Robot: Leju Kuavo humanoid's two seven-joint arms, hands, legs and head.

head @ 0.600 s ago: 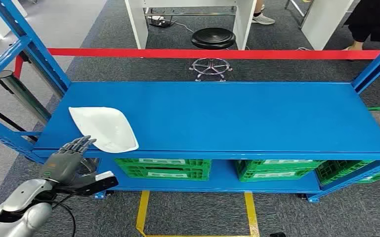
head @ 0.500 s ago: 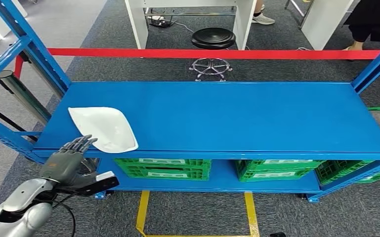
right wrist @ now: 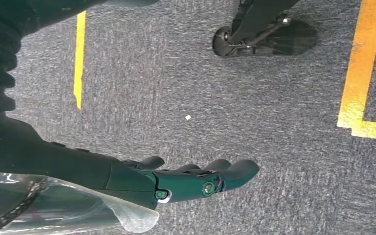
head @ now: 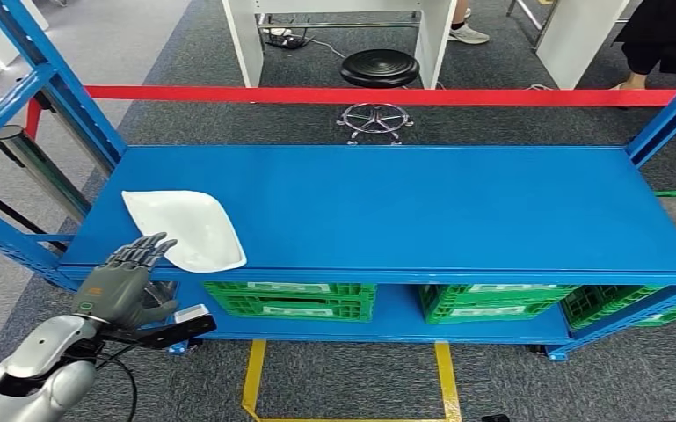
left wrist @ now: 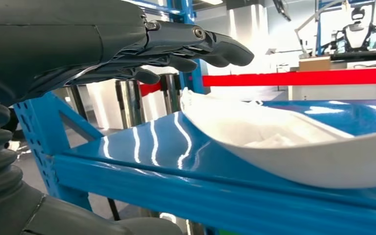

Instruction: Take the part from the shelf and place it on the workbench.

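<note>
Head view: a white part [head: 187,228] is seen lying flat on the blue shelf [head: 404,207], near the shelf's left front corner, with its front tip close to the front edge. The rest of the shelf top to the right of it is bare blue. The left hand [head: 123,281] is held just in front of that edge, with its fingers stretched toward the part and nothing in it. Under the shelf top, green crates [head: 292,300] are lined up on a lower level; what is in them cannot be told. A red bar [head: 378,95] runs across the back, and a black stool [head: 378,69] stands behind it.

Left wrist view: the left hand's fingers [left wrist: 190,46] are spread above the shelf edge [left wrist: 225,196], close to the white part's rim [left wrist: 293,161], but not touching it.

Right wrist view: the right hand [right wrist: 176,181] is hung over the grey floor [right wrist: 225,88] with fingers straight and nothing held. Yellow lines [right wrist: 359,73] are painted on the floor.
</note>
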